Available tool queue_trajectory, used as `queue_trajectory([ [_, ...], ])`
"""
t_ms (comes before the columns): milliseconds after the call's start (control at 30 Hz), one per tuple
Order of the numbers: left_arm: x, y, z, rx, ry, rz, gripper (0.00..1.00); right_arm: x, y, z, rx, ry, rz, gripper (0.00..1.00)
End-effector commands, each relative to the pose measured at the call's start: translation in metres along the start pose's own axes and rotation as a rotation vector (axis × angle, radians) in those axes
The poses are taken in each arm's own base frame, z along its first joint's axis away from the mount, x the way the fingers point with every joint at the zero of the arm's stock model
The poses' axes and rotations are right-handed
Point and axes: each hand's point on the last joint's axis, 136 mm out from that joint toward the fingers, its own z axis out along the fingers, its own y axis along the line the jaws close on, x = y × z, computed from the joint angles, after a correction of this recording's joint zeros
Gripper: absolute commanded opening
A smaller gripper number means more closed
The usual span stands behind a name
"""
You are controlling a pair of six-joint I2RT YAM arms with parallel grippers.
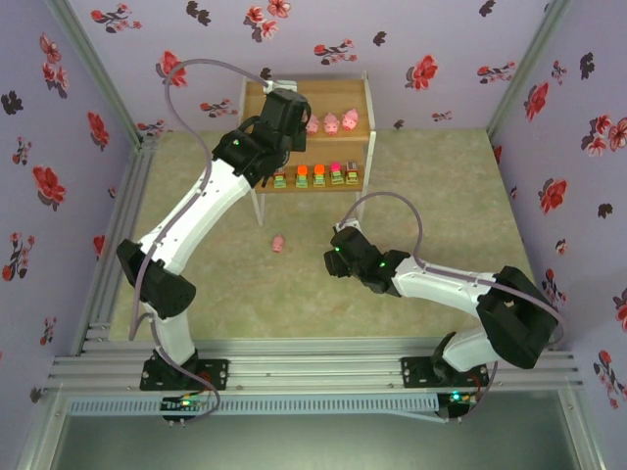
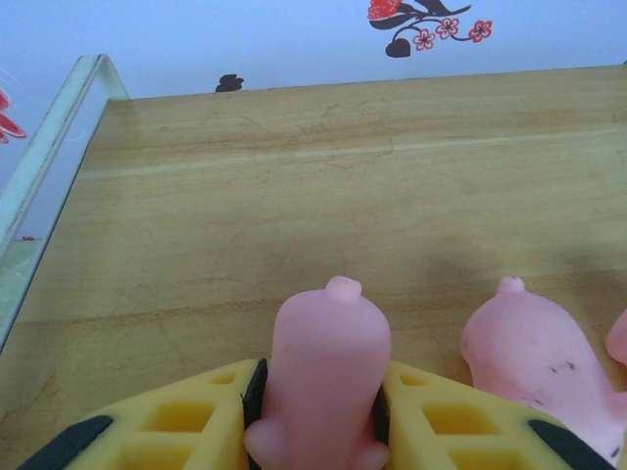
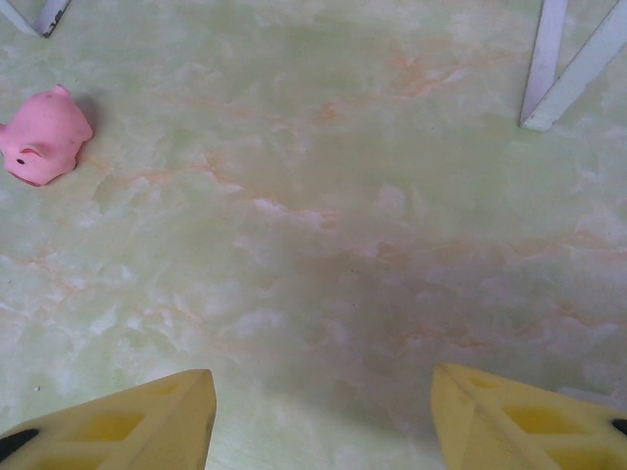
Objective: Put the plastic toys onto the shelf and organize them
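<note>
My left gripper hangs over the left part of the shelf's top tier, shut on a pink pig between its yellow fingers. The pig sits low over the wooden board, and another pig stands just to its right. In the top view, three pigs line the top tier and several blocky toys line the lower tier. One more pig lies on the mat in front of the shelf. My right gripper hovers open to its right, nothing between its fingers; that pig lies far left.
White shelf legs stand on the pale green mat ahead of the right gripper. Flowered walls close in the back and sides. A metal rail runs along the near edge by the arm bases.
</note>
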Motion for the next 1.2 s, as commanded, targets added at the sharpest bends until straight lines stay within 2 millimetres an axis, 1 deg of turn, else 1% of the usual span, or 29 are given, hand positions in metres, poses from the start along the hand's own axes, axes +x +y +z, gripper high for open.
queue_trajectory([
  [0,-0.012,-0.001,0.0,0.018,-0.028,-0.032,0.35,-0.012,0.007,-0.002,-0.014,-0.028,-0.012,0.46],
  [367,-0.008,-0.006,0.007,0.034,-0.01,-0.037,0.37,-0.011,0.006,-0.001,-0.008,-0.023,-0.013,0.46],
  [800,-0.007,-0.004,0.004,0.032,-0.004,-0.032,0.44,-0.011,0.007,0.0,-0.007,-0.021,-0.014,0.45],
  [967,-0.01,-0.002,-0.001,0.037,-0.013,-0.035,0.46,-0.011,0.007,0.0,-0.006,-0.021,-0.015,0.45],
  [1067,-0.016,0.0,-0.009,0.042,-0.028,-0.043,0.46,-0.011,0.007,0.0,-0.007,-0.021,-0.015,0.45],
  [1167,-0.02,-0.002,-0.017,0.057,-0.039,-0.042,0.46,-0.011,0.007,0.0,-0.009,-0.02,-0.014,0.45],
])
